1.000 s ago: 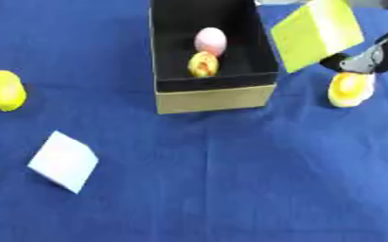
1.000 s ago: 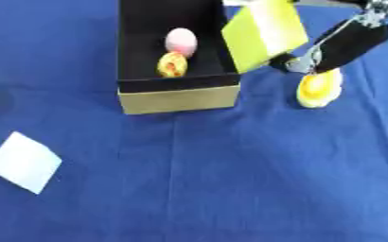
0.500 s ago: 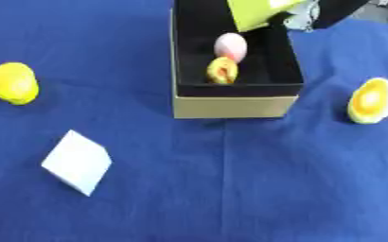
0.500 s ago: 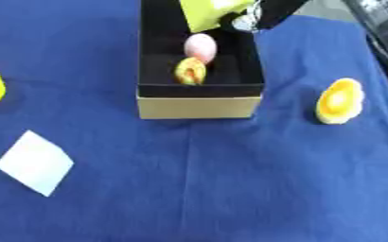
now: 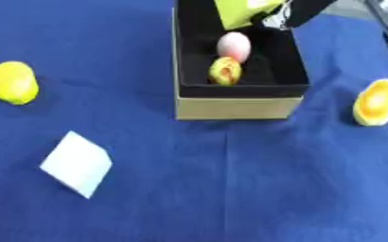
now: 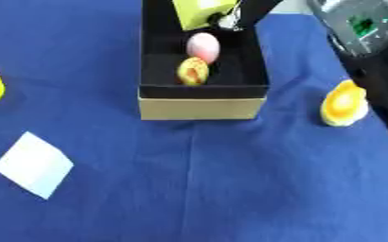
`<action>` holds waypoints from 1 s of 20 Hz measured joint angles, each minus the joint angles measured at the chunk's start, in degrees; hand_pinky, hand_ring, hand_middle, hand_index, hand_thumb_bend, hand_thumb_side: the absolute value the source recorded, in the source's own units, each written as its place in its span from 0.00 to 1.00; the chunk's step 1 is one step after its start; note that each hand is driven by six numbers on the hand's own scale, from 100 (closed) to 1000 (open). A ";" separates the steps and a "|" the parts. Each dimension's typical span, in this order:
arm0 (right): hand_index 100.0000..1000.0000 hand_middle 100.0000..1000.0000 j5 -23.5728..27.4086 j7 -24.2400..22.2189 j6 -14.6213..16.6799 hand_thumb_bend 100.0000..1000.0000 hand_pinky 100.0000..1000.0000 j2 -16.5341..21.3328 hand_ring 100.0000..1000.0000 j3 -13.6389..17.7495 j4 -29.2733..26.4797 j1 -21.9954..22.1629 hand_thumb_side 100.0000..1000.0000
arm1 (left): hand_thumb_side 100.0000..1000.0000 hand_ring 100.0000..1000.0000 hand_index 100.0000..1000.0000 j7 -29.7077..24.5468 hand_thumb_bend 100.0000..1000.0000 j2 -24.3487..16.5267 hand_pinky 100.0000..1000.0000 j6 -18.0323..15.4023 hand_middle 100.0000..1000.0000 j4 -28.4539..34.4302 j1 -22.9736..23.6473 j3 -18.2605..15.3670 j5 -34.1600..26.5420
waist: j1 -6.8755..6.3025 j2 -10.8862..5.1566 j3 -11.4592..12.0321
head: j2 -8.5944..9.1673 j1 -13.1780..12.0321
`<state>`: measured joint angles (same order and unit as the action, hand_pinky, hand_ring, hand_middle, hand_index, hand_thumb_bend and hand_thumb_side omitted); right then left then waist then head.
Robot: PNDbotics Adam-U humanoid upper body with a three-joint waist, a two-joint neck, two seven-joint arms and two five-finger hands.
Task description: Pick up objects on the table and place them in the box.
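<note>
Yellow-green block (image 5: 240, 10) looked firm and smooth-sided over the box's (image 5: 237, 107) far end; your right hand (image 5: 301, 10) pinched its edge.

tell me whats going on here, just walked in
The robot's right hand holds a yellow-green block over the far end of the open box, seemingly about to drop it in. A pink egg-shaped thing and a small yellow-red fruit already lie inside. Out on the blue cloth are a lemon, a white block and an orange-yellow piece.
</note>
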<state>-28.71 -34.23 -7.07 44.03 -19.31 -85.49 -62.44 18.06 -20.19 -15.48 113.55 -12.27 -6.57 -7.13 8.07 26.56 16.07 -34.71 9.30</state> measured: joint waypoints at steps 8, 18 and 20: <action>0.87 0.80 -1.44 -3.48 4.43 0.40 0.88 -0.56 0.89 -1.03 0.69 1.36 0.00 | 0.51 0.54 0.75 0.00 0.19 0.01 0.71 0.00 0.49 0.00 -0.01 0.00 -0.13 | -0.21 -0.14 0.25 | -0.04 0.34; 0.85 0.78 -1.94 -4.35 4.76 0.36 0.87 -0.50 0.88 -0.38 -0.37 2.10 0.00 | 0.51 0.54 0.75 0.00 0.19 0.01 0.71 0.02 0.49 0.00 0.23 -0.01 -0.22 | -0.78 -1.44 -0.21 | -0.65 0.16; 0.85 0.78 -1.46 -4.18 4.81 0.35 0.87 0.15 0.88 -0.08 -1.28 2.83 0.00 | 0.51 0.54 0.75 0.00 0.19 0.01 0.71 0.02 0.49 0.00 0.47 -0.02 -0.22 | -1.27 -1.88 -0.78 | -1.08 0.00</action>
<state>-30.17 -38.41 -2.26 44.18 -19.39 -86.76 -59.61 18.06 -20.18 -15.46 113.55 -11.80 -6.59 -7.36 6.80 24.67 15.29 -35.79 9.30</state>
